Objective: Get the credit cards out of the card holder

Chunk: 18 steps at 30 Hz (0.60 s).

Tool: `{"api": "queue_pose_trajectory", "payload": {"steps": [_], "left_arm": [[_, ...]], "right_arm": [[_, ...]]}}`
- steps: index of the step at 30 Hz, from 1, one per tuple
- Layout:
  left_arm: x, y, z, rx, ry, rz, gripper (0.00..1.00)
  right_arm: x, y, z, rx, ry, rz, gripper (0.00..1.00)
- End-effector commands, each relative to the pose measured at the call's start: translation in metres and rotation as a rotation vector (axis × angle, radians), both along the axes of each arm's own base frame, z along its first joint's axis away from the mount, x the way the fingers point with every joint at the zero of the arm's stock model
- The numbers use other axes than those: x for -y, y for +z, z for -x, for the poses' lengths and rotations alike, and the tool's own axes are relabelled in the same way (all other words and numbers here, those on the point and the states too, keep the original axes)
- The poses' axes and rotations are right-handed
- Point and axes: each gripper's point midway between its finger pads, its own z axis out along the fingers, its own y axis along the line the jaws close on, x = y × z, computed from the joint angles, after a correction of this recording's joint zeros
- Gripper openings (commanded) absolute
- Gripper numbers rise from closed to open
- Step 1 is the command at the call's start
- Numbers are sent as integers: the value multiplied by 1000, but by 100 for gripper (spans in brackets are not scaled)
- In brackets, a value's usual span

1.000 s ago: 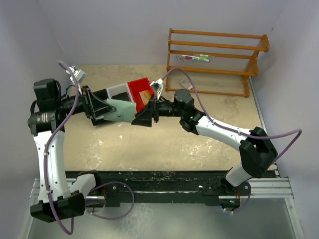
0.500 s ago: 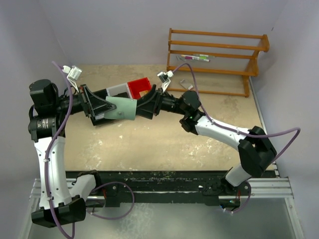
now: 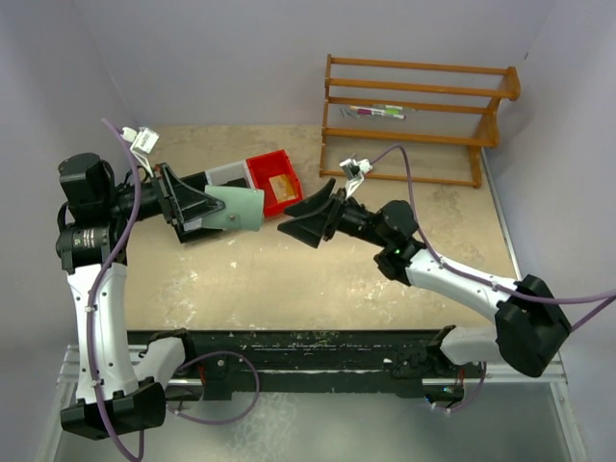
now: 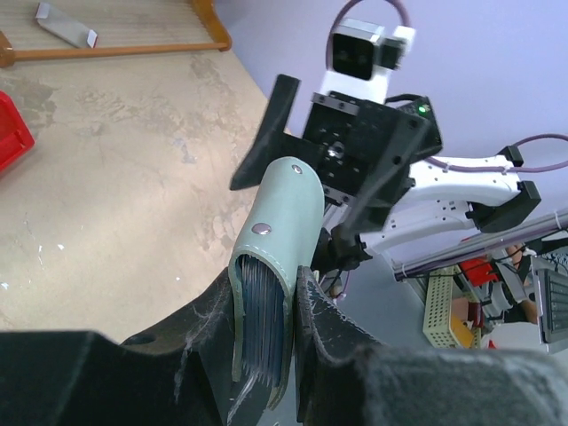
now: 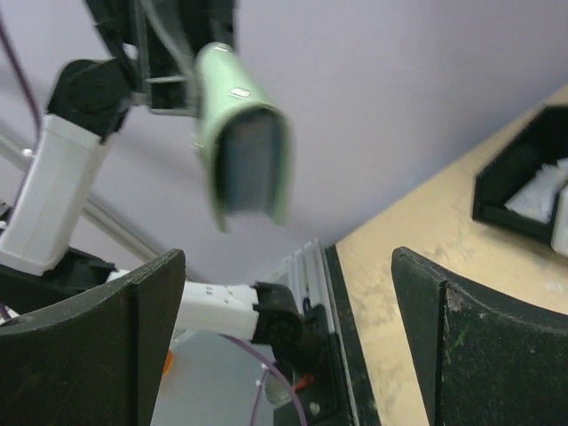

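Observation:
My left gripper (image 3: pixel 214 210) is shut on the grey-green card holder (image 3: pixel 239 207) and holds it level above the table, open end toward the right arm. In the left wrist view the holder (image 4: pixel 275 222) sits between my fingers, with the edges of several dark blue-grey credit cards (image 4: pixel 262 311) showing inside. My right gripper (image 3: pixel 302 218) is wide open and empty, a short way right of the holder. In the right wrist view the holder (image 5: pixel 238 133) hangs ahead, above the open gripper (image 5: pixel 288 337). A flat item with an orange-yellow mark (image 3: pixel 282 185) lies in the red bin (image 3: pixel 260 171).
A grey-white bin (image 3: pixel 225 174) stands left of the red bin, behind the holder. A black bin with white scraps (image 5: pixel 519 191) shows in the right wrist view. A wooden rack (image 3: pixel 419 135) stands at the back right with a small item on its shelf.
My right gripper has drawn back to the right, away from the card holder and the red bin, and is open. The left gripper still holds the holder in nearly the same place.

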Motion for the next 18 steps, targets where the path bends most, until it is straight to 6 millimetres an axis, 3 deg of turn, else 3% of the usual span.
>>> {"api": "queue_pose_trajectory", "payload": {"steps": [1,7,10,15,18], "left_arm": [[2,7,5,65,-17,-3,0],[3,16,7,91,-32,2,0],[4,17,8,94,-39,5,0],[4,17,10,98,-39,8,0],[4,16,9,94,-43,11,0]], "right_arm": [[-17,66,16,193,-74,-122,99],[-31,85,18,162,-14,-232,100],[-34,93,19,158,12,-269,95],[-38,98,19,158,34,-276,74],[-40,95,23,159,56,-263,53]]}}
